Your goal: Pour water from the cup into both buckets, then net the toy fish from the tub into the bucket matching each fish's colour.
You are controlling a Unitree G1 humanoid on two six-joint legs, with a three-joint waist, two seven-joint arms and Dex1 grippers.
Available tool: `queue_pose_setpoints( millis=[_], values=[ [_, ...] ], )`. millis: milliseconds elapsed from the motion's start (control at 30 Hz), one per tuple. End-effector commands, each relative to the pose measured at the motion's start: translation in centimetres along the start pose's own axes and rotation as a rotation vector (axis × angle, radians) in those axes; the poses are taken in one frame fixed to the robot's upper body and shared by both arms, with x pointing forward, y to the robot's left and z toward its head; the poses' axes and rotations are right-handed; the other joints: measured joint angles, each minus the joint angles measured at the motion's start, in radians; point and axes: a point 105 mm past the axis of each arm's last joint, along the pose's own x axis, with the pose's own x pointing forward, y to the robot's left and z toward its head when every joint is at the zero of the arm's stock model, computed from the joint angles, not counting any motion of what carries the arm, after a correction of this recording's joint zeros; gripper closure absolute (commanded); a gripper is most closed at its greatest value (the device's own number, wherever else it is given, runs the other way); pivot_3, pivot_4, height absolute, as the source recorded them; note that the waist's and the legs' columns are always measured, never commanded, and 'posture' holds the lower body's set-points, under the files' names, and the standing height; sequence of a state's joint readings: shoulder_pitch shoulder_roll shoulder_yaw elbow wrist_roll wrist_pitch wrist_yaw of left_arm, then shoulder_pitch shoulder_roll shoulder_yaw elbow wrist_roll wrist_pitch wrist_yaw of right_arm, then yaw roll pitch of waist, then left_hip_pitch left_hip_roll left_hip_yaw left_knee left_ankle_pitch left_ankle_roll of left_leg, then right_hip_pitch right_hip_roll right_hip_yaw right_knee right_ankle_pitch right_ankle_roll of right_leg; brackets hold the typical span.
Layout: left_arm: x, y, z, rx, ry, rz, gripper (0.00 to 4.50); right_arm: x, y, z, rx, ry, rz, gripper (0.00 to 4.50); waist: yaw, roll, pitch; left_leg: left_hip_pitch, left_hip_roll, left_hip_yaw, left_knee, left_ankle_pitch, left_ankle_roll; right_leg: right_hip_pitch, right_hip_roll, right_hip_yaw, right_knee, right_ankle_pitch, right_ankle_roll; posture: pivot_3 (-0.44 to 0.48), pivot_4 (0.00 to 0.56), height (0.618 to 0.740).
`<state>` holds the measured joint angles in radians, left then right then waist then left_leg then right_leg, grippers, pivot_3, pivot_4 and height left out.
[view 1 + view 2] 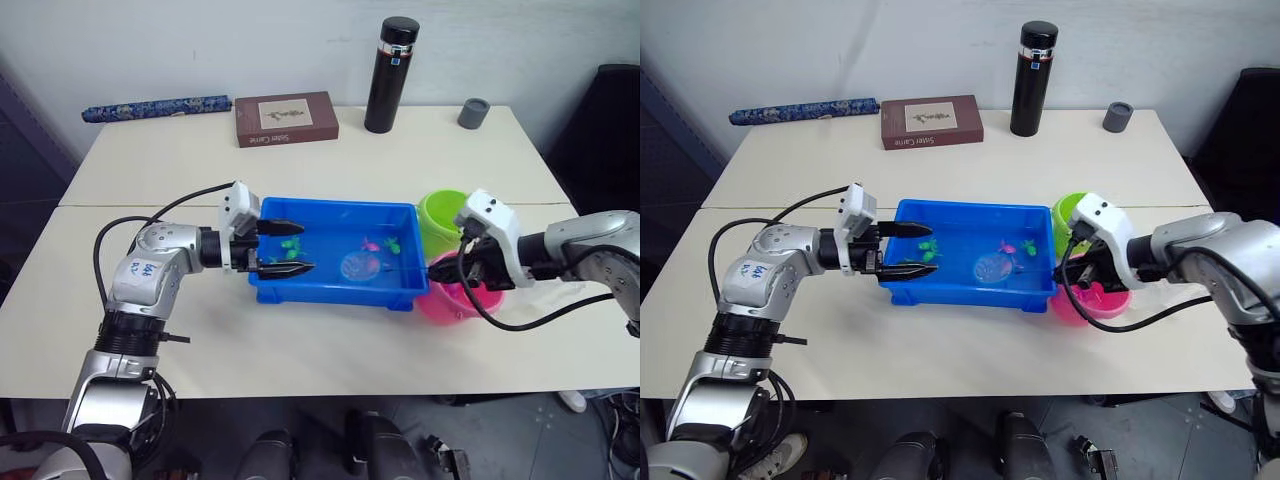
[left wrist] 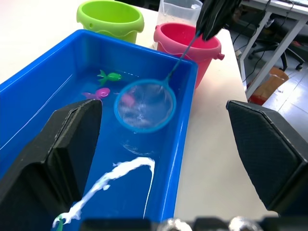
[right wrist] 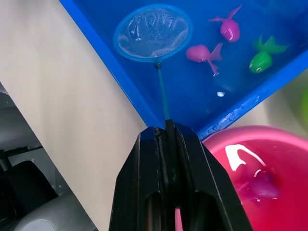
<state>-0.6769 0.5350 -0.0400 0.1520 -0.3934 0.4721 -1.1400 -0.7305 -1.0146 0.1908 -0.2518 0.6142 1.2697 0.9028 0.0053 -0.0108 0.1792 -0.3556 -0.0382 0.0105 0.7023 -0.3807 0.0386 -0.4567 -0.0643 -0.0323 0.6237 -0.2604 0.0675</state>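
Right gripper (image 3: 166, 132) fingers pressed together on the thin handle of the net (image 3: 153, 32), holding it over the pink bucket (image 1: 455, 298); hoop end reaches into the tub (image 1: 330, 285), low over the water, near two pink fish (image 3: 206, 53) and a green fish (image 3: 262, 55). One pink fish (image 3: 262, 185) already sits in the pink bucket's water. Left gripper (image 1: 282, 247) fingers spread wide apart, holding nothing, both reaching past the tub's left rim, well above the tub's left end, near more green fish (image 1: 291, 246). Lime green bucket (image 1: 443, 220) stands just behind the pink one, both touching or just beside the tub's right end. Clear cup (image 2: 179, 9) stands behind the buckets in the left wrist view. All on a cream table (image 1: 300, 340) made of two joined tops. Far edge: black flask (image 1: 391, 75), small grey cap (image 1: 474, 112), brown book (image 1: 285, 118), rolled blue patterned item (image 1: 155, 108). White wall behind; a black chair (image 1: 600, 130) at the right side.
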Motion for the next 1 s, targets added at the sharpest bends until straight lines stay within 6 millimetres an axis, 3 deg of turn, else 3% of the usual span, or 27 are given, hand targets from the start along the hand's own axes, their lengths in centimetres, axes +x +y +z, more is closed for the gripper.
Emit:
queue_pose_setpoints(
  millis=[33, 567, 1000],
  values=[
    [-0.2, -0.2, 0.8, 0.038, -0.02, 0.002, 0.04, -0.1, 0.0, 0.5, -0.011, -0.006, -0.03, 4.5, 0.001, 0.0, 0.0, -0.001, 0.0, 0.0, 0.0, 0.0, 0.0, -0.001, 0.0, 0.0, 0.001, 0.0, 0.0, 0.0, 0.15, 0.739],
    [-0.5, -0.4, 0.6, 0.027, -0.02, 0.018, 0.04, 1.8, 1.9, 0.9, 0.135, 0.038, 0.052, 4.5, 0.007, 0.0, 0.0, -0.003, -0.001, 0.0, 0.001, 0.0, -0.001, -0.004, 0.0, 0.0, 0.004, 0.0, 0.0, 0.0, 0.15, 0.739],
    [-0.8, -0.2, 0.7, 0.03, -0.012, 0.026, 0.04, 0.6, -1.8, -0.9, 0.196, 0.106, -0.138, 4.5, 0.016, 0.0, 0.0, -0.003, -0.001, 0.0, 0.001, 0.0, -0.001, -0.004, 0.0, 0.0, 0.003, 0.0, 0.0, 0.0, 0.15, 0.739]
  ],
)
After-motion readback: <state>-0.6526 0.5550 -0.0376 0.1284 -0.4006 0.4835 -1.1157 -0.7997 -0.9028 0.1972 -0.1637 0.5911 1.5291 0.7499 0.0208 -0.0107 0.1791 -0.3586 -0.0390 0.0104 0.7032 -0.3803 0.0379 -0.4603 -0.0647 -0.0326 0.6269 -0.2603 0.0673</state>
